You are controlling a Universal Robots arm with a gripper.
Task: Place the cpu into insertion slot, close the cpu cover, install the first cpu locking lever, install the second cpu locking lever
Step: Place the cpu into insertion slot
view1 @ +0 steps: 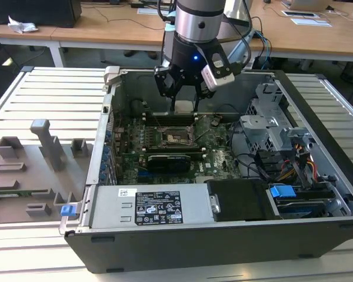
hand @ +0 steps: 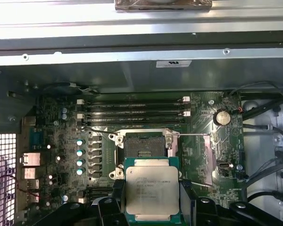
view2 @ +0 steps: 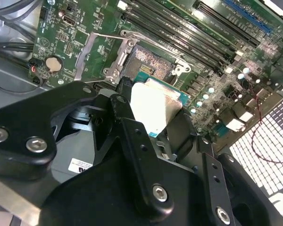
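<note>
1. One slatted metal table is carrying everything, its surface running out bare towards the exterior view's far left.
2. One open-topped computer case is lying on it, its walls ringing the work area; the far wall is standing close behind the arm.
3. One grey fixture tray is sitting on the table at the exterior view's left, just outside the case.
4. One green motherboard is lying flat on the case floor, with a power supply bounding it on the near side and a drive cage on the exterior view's right.
5. One gripper is hanging inside the case above the board, its black fingers spread wide and pinching the cpu by two opposite edges.
6. One insertion slot is lying uncovered, its contact field showing, with long memory slots just beyond its far edge.
7. One cpu cover seems to be resting swung aside at the slot's right edge, though its tilt is hard to tell.
8. One cpu is hovering level between the fingers, metal top up, not yet seated; in the first wrist view its edge is overlapping the slot's rim.
9. Two thin wire locking levers are lying released, reaching out past the slot's right side.
</note>
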